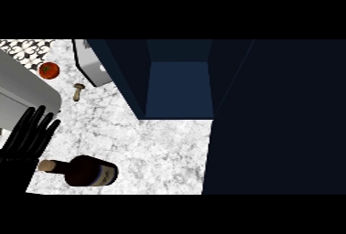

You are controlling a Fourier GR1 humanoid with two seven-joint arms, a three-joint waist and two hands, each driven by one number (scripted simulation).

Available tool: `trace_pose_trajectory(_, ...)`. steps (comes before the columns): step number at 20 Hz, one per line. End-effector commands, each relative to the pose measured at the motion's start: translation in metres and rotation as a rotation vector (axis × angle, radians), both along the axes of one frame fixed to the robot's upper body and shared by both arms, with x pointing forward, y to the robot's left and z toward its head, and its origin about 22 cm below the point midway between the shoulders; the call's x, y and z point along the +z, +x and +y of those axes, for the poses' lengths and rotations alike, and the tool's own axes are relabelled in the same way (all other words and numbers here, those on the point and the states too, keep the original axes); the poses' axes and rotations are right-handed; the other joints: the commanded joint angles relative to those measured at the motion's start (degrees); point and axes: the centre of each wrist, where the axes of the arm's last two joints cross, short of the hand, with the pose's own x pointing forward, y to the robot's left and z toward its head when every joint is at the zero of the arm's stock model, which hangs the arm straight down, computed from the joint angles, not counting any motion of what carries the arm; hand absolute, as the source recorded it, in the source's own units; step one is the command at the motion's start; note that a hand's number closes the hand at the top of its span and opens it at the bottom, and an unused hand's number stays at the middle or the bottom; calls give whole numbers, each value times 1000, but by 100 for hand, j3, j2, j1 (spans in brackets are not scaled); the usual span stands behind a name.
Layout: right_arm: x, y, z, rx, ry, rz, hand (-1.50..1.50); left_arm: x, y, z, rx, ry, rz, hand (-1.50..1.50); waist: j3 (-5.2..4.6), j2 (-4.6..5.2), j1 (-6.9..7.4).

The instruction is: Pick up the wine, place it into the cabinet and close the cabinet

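At the counter's (155, 146) left edge, the robot's left hand (27, 137) rests with straight, spread fingers, holding nothing. Just beside it, at the counter's front-left corner, the wine bottle (86, 171) stands upright, cork at the top. A tomato (49, 70) and mushroom (78, 91) sit near the back-left corner. At the counter's right, the dark blue cabinet (179, 89) stands open.
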Motion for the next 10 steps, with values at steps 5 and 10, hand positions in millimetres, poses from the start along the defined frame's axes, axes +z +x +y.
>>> trace_pose_trajectory(5,8,-7,-1,34,15,-36,-150,-58,5,28,-8,-4,75,-150,0,3,12)
trace_pose_trajectory(10,13,-19,-3,58,49,-36,-150,-108,6,23,-19,15,93,-150,-4,6,-29)
